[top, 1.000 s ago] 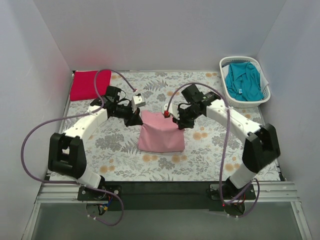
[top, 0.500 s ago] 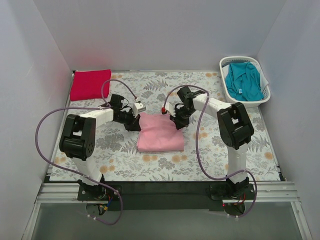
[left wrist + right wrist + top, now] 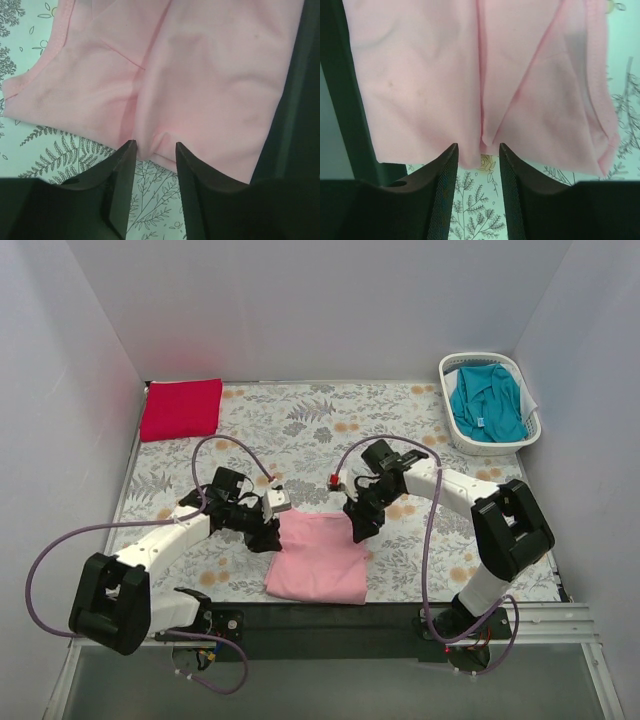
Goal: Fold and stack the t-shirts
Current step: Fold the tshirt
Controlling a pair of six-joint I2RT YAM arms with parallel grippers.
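The light pink t-shirt (image 3: 318, 560) lies folded on the floral cloth, its near edge reaching the black front strip. My left gripper (image 3: 270, 538) is at the middle of its left edge and my right gripper (image 3: 358, 530) at the middle of its right edge. In the left wrist view the gripper (image 3: 155, 147) stands open, with the pink fabric's (image 3: 210, 75) pinched edge at the fingertips. In the right wrist view the gripper (image 3: 479, 147) is open too, with a crease of the shirt (image 3: 420, 75) between the tips. The red t-shirt (image 3: 181, 408) lies folded at the far left. The teal t-shirt (image 3: 485, 402) is in the basket.
The white slatted laundry basket (image 3: 455, 365) stands at the far right corner. The grey-and-orange floral cloth (image 3: 300, 430) covers the table. A black strip (image 3: 320, 618) runs along the near edge. White walls close in the left, back and right sides.
Both grippers have moved toward the near edge, and the pink t-shirt has slid with them from the middle of the cloth to the front strip.
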